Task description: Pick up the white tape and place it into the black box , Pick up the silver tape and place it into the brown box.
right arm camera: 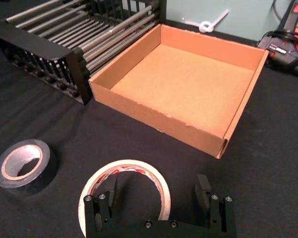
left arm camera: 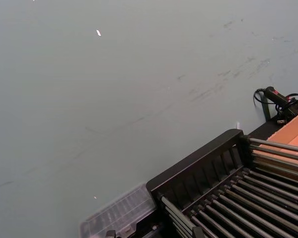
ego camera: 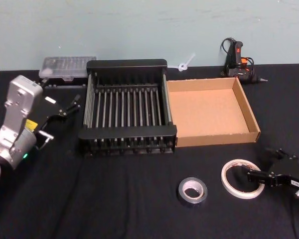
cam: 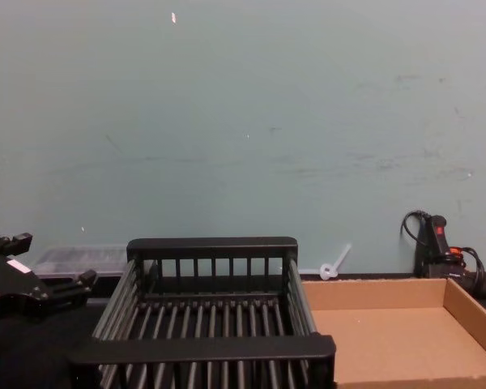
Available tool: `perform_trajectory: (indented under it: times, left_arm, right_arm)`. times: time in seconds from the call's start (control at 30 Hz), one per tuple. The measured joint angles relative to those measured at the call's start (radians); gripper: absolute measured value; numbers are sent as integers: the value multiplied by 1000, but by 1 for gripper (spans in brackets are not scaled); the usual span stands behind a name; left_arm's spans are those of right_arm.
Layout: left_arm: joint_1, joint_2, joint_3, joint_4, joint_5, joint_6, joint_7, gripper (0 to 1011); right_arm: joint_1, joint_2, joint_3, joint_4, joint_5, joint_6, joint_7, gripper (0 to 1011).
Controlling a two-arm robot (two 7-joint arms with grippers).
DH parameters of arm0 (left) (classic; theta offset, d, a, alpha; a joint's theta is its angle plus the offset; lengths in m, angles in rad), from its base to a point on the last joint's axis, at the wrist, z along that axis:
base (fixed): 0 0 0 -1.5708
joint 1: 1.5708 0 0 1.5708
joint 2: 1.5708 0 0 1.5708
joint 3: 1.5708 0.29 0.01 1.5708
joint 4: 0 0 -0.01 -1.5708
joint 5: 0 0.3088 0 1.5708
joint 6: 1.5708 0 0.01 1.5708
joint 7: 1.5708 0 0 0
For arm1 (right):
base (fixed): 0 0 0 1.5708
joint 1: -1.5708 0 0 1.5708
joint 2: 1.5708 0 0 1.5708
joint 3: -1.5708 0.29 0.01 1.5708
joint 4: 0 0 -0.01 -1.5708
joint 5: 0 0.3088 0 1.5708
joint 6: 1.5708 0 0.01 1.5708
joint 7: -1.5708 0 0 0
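The white tape (ego camera: pixel 237 164) lies flat on the black cloth at the front right. My right gripper (ego camera: pixel 254 177) is low over its right side and open. In the right wrist view the white tape (right arm camera: pixel 129 165) has one finger inside the ring and the other outside, so my right gripper (right arm camera: pixel 156 191) straddles its wall. The silver tape (ego camera: pixel 192 190) lies to the left of it, also visible from the right wrist (right arm camera: pixel 47 171). The black box (ego camera: pixel 127 63) and the brown box (ego camera: pixel 204 107) stand side by side behind. My left gripper (ego camera: pixel 72 105) hangs open left of the black box.
A clear plastic case (ego camera: pixel 70 67) lies behind the black box's left corner. A glue gun (ego camera: pixel 236 59) with its cable sits at the back right, and a white plastic tie (ego camera: pixel 184 64) lies by the wall. Bare black cloth spreads across the front left.
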Motion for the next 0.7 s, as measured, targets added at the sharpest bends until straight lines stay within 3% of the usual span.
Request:
perform_trajectory:
  times: [0.7]
  left_arm:
    - [0,0,0,0,0,0,0,1002]
  right_arm:
    - [43,-30,-37,51,-33,24,3,1003]
